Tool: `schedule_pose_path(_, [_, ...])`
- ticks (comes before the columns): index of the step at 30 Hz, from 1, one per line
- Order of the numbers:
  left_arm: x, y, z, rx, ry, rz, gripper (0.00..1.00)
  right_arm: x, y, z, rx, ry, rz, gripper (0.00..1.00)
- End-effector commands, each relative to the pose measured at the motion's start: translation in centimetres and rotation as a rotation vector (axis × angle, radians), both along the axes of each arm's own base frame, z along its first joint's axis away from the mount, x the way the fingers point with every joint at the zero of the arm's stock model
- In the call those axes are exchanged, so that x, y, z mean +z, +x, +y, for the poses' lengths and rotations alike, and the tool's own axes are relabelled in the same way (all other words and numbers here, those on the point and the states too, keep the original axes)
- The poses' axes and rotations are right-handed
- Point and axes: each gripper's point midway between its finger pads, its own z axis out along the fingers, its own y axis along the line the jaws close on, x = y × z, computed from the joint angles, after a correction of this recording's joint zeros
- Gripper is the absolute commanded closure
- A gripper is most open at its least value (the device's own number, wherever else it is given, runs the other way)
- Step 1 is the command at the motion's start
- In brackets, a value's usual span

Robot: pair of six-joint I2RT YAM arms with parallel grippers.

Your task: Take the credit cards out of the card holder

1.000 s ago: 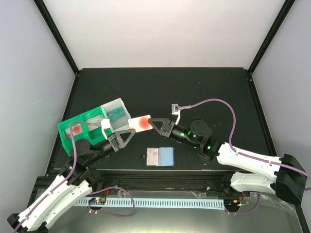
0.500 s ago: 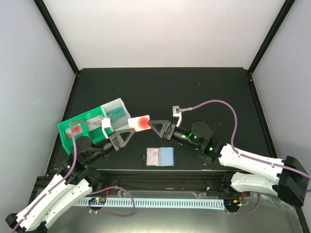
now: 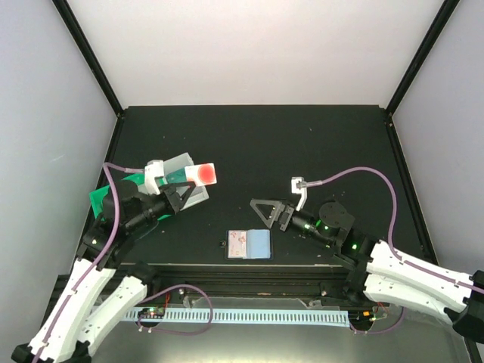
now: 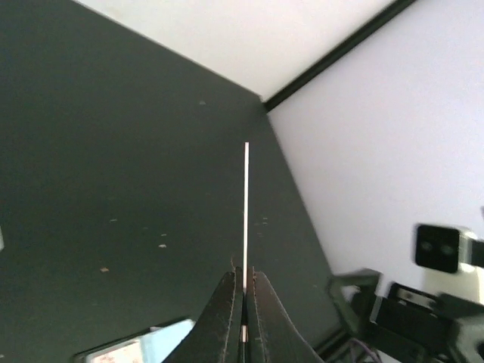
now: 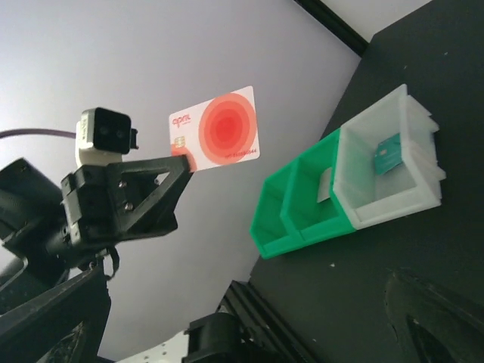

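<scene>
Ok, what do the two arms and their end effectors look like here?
The left arm and right arm have white shell links near the bases and black joints further out. The left end effector and right end effector are black triangular-framed finger pairs, each with a white wrist camera block and a purple cable. Green lights glow on the right arm.

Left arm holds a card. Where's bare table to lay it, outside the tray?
The far half of the table is bare, from behind the tray to the right edge. So is the strip between tray and right gripper. Crowded: the near edge around the card holder.
</scene>
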Motion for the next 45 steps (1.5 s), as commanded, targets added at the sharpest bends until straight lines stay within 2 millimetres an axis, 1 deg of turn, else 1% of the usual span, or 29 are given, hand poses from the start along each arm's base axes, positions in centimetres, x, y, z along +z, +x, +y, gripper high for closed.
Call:
schedule_pose_path(1, [-1.4, 0.4, 1.0, -0.05, 0.071, 0.075, 0.99, -0.5, 0.2, -1.4, -0.052, -0.054, -0.044, 0.0])
schedule_pose_path(4, [-2.6, 1.8, 2.3, -0.028, 0.072, 0.128, 0.98, -0.3, 0.0, -1.9, -0.053, -0.081, -0.067, 0.0])
schedule_pose_path(7, [-3.9, 2.6, 3.7, 0.0, 0.073, 0.169, 0.98, -0.3, -0.1, -2.4, -0.062, -0.119, -0.078, 0.0])
schedule_pose_path(10, [-5.0, 3.4, 5.8, 0.053, 0.107, 0.195, 0.98, -0.6, -0.3, -3.0, -0.067, -0.145, -0.083, 0.0])
schedule_pose_path(14, [-7.0, 4.3, 9.6, 0.168, 0.206, 0.264, 0.98, -0.9, -0.4, -3.9, -0.089, -0.152, -0.086, 0.0])
schedule_pose_path(17, [-8.4, 4.6, 12.9, 0.267, 0.261, 0.338, 0.98, -1.3, -0.3, -4.6, -0.112, -0.151, -0.079, 0.0])
schedule_pose_path(19, [-9.1, 4.8, 14.8, 0.334, 0.299, 0.378, 0.98, -1.7, -0.2, -4.9, -0.13, -0.155, -0.07, 0.0])
schedule_pose_path(21, [-9.5, 5.2, 16.4, 0.4, 0.317, 0.398, 0.98, -1.8, -0.2, -5.1, -0.134, -0.154, -0.071, 0.0])
schedule_pose_path(26, [-10.0, 6.3, 20.3, 0.548, 0.253, 0.427, 0.98, -1.2, -0.6, -4.7, -0.105, -0.156, -0.077, 0.0])
schedule_pose_path(29, [-10.1, 6.4, 22.8, 0.627, 0.231, 0.457, 0.98, -1.2, -0.7, -4.6, -0.093, -0.182, -0.08, 0.0])
schedule_pose_path(32, [-10.2, 6.2, 25.7, 0.735, 0.273, 0.47, 0.98, -1.3, -0.8, -4.7, -0.089, -0.197, -0.08, 0.0])
schedule_pose_path(34, [-10.4, 5.7, 27.8, 0.837, 0.345, 0.483, 0.98, -1.4, -0.8, -4.7, -0.086, -0.199, -0.079, 0.0])
schedule_pose_path(39, [-9.4, 5.0, 30.2, 0.939, 0.45, 0.456, 0.98, -1.7, -0.9, -4.4, -0.071, -0.208, -0.068, 0.0])
schedule_pose_path(43, [-9.8, 5.8, 30.1, 0.886, 0.438, 0.474, 0.99, -1.8, -0.9, -4.0, -0.056, -0.217, -0.061, 0.0])
schedule_pose_path(45, [-10.1, 5.9, 30.7, 0.881, 0.464, 0.508, 0.98, -1.8, -0.9, -3.7, -0.048, -0.227, -0.058, 0.0])
